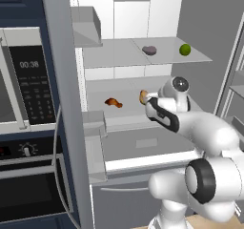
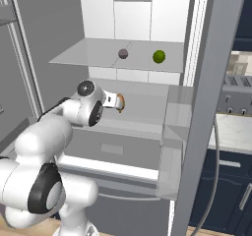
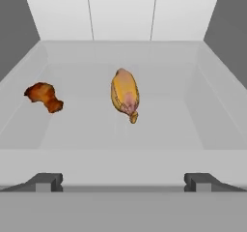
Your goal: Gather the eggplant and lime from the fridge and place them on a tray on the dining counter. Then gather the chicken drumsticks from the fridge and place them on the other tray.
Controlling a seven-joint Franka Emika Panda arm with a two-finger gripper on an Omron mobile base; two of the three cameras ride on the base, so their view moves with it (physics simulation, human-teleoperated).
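Observation:
The fridge stands open. On its upper shelf lie a dull purple eggplant (image 1: 149,50) (image 2: 123,53) and a green lime (image 1: 185,49) (image 2: 158,56). On the shelf below are two chicken drumsticks: a dark brown one (image 1: 113,102) (image 3: 44,95) to the left and a paler golden one (image 1: 142,97) (image 2: 121,103) (image 3: 125,94) in the middle. My gripper (image 1: 148,100) (image 2: 116,102) (image 3: 123,180) is open at the front edge of this lower shelf, pointing at the golden drumstick, a short way from it, holding nothing. The trays and dining counter are out of view.
An open fridge door (image 1: 62,104) (image 2: 206,107) with shelf bins stands between the fridge and the wall oven and microwave (image 1: 26,80). A second door (image 1: 233,85) hangs open on the other side. A closed drawer (image 1: 143,144) sits under the lower shelf.

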